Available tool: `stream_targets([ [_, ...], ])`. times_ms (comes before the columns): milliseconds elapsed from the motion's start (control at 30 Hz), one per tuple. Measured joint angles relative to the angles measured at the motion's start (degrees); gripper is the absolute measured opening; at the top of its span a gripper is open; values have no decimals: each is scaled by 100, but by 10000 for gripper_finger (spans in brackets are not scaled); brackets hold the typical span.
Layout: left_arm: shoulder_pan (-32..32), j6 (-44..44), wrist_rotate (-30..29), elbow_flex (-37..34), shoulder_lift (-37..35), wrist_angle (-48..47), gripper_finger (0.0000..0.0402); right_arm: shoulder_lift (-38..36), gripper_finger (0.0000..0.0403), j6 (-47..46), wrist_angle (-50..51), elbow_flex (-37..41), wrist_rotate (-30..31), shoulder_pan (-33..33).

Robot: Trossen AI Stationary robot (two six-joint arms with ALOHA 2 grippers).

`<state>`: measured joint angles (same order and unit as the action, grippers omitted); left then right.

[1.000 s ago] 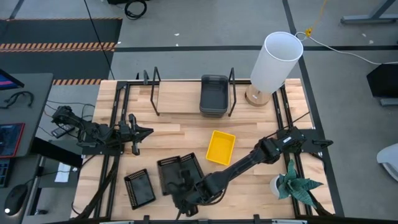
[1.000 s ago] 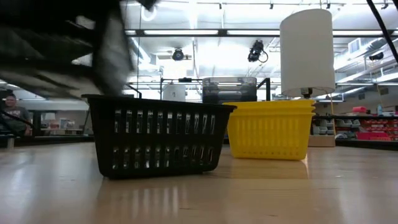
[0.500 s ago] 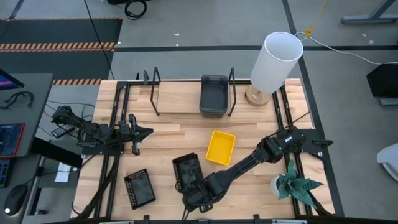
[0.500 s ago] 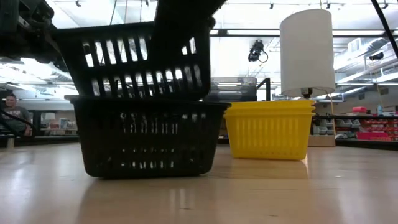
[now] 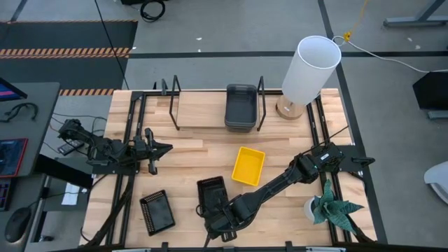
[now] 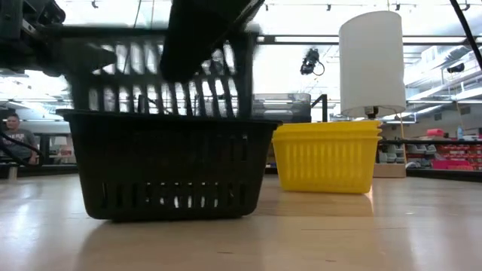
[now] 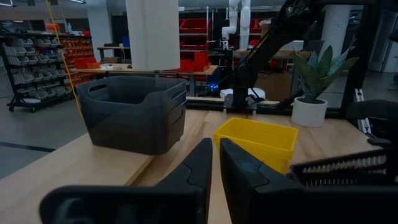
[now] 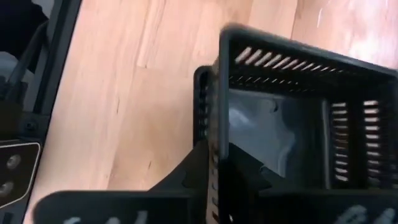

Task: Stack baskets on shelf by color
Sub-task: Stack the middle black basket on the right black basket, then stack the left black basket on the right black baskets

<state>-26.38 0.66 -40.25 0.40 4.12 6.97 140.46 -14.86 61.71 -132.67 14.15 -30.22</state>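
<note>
The shelf (image 5: 210, 120), a light board between two black wire frames, is standing at the far edge of the table (image 5: 210, 157); dark grey baskets (image 5: 240, 106) are sitting on its right part, its left part lying bare. The yellow baskets (image 5: 248, 166) are waiting mid-table. Near the front, the right gripper (image 8: 217, 163) is pinching the slotted wall of a black basket (image 5: 212, 193), fingers closed on its rim, carrying it above a second black basket (image 6: 167, 165), while a third black basket (image 5: 157, 211) is resting to the left.

Risks, as judged: the thin wall is being held at one edge only, so the basket may be tilting and could slip; if lowered askew, its corner could catch the lower rim and shove that basket aside.

The left gripper (image 7: 214, 163) is idling at the table's left, fingers nearly together, holding nothing.

No brand, label or legible writing is showing.
</note>
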Motion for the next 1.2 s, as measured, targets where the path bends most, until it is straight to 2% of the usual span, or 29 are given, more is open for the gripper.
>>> stream_targets([
  [267, -2, 1, 0, -2, -2, 2, 33, -11, 99, -62, -98, -225, 112, 44],
  [467, 0, 1, 0, -2, -2, 2, 31, -139, 112, 143, -1597, -192, 231, 185],
  [633, -1, -1, 0, 0, -2, -2, 38, 205, 113, 482, -3367, -187, 72, 294],
  [967, -1, 1, -1, -1, -2, -2, 34, 1158, 113, 1108, -5767, -189, -324, 406],
  [1067, -1, -1, 0, -2, -2, -1, 30, 1369, 113, 1259, -6201, -224, -344, 419],
  [1200, -2, 1, 0, 0, -2, -2, 32, 1442, 113, 1400, -6273, -224, -303, 420],
])
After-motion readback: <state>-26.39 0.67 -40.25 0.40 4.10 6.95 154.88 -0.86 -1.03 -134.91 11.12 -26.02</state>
